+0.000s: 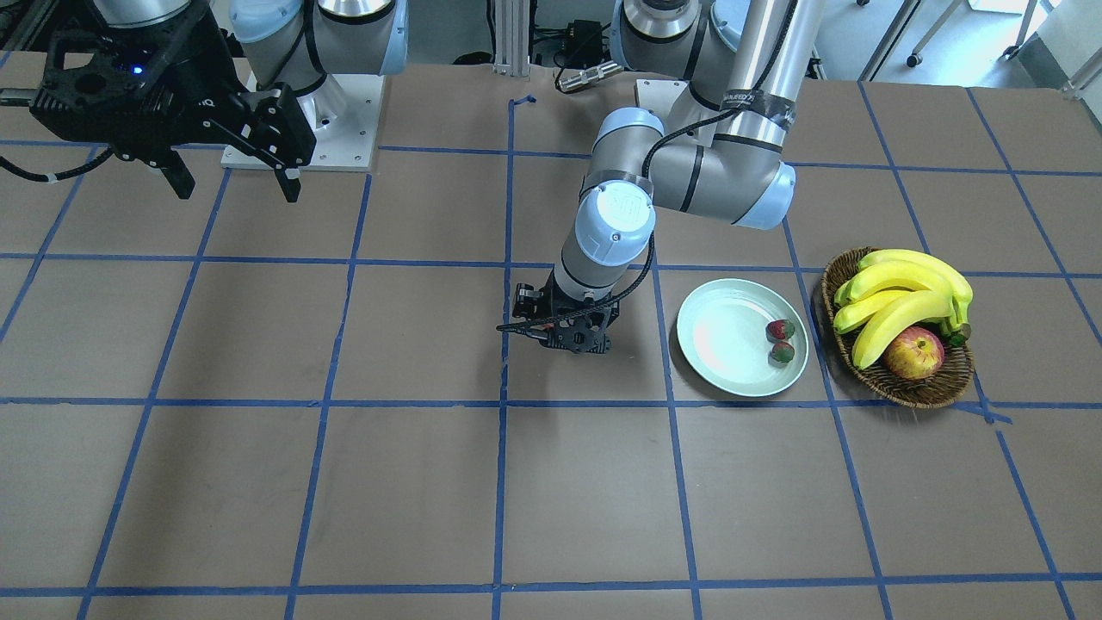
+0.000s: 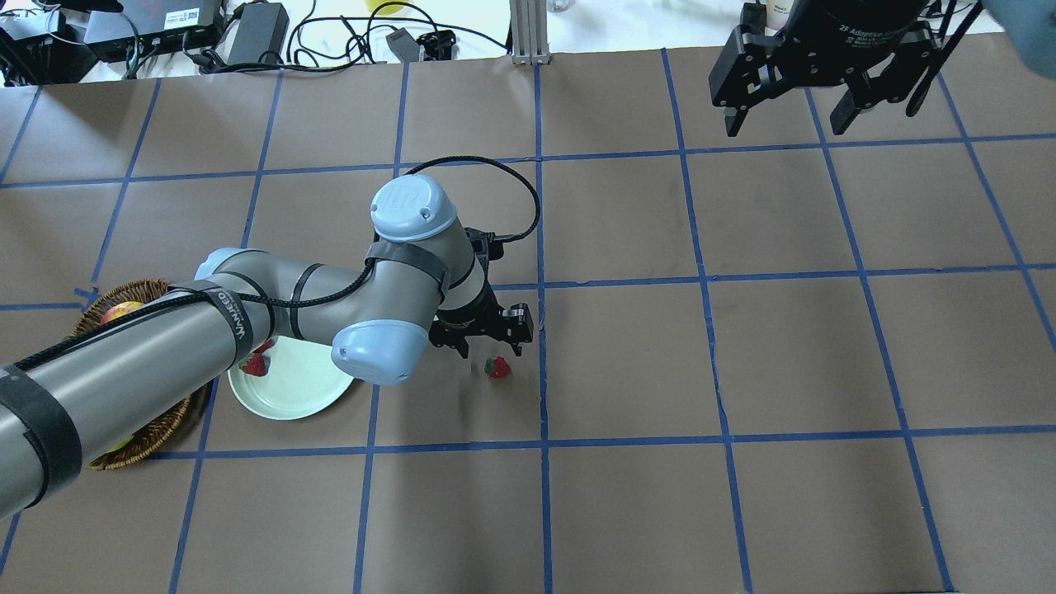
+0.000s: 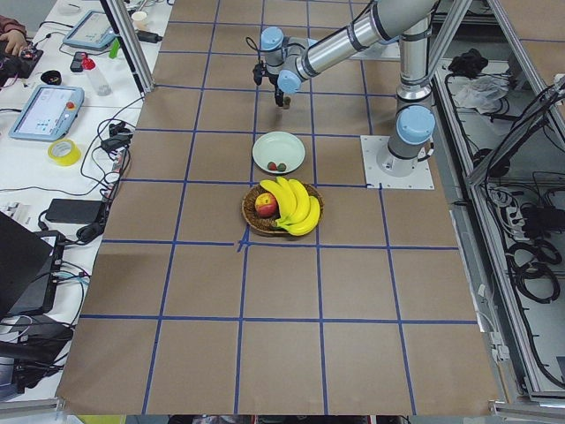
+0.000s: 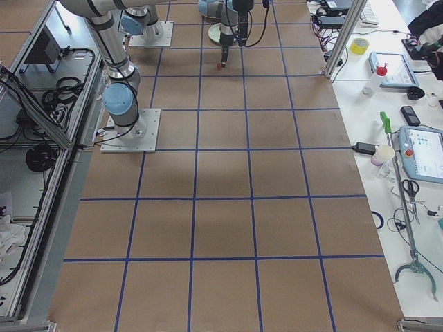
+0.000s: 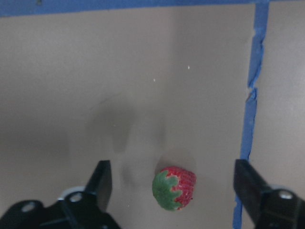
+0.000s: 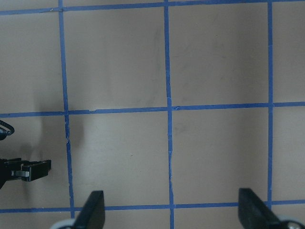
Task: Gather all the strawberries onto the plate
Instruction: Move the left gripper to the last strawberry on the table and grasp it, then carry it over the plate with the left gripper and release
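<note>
Left wrist-mounted view: released left end effector (image 5: 171,163) hovers over last strawberry (image 5: 174,188); next lower, clench, carry to plate (image 2: 289,389), nine o'clock overhead

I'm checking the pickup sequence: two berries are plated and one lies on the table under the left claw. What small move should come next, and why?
Probably lower the left claw straight down around the last strawberry. The wrist view shows its fingers open on either side of the berry, which lies on the table, off the plate.
</note>
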### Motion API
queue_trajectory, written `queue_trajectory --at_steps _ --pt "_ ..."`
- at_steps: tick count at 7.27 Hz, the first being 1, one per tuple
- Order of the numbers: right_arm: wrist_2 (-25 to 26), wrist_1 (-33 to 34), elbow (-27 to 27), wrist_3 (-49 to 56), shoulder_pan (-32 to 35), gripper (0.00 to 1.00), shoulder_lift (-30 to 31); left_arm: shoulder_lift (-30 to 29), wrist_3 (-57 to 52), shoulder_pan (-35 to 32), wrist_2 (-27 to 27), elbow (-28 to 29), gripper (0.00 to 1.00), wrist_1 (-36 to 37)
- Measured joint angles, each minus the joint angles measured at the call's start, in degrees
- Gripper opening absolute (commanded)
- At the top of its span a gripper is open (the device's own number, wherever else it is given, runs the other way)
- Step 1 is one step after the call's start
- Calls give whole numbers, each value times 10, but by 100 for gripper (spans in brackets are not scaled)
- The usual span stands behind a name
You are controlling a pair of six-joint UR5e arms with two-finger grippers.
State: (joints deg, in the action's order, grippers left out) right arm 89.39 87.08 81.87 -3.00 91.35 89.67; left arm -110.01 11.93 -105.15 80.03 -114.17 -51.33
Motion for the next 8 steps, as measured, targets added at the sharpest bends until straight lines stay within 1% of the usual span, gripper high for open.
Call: queue_trajectory --at_steps 1,2,3,5,8 --pt "1 0 0 0 0 100 0 0 0 0 0 -5 70 0" --pt "2 -1 0 0 0 100 0 0 0 -1 1 -7 70 0" --pt "2 -1 1 0 0 100 0 0 0 -1 1 -8 61 0" --pt "0 0 1 -1 1 100 0 1 1 -3 1 -8 0 0" --pt "2 -1 1 -1 0 100 0 3 -3 -3 1 -2 0 1"
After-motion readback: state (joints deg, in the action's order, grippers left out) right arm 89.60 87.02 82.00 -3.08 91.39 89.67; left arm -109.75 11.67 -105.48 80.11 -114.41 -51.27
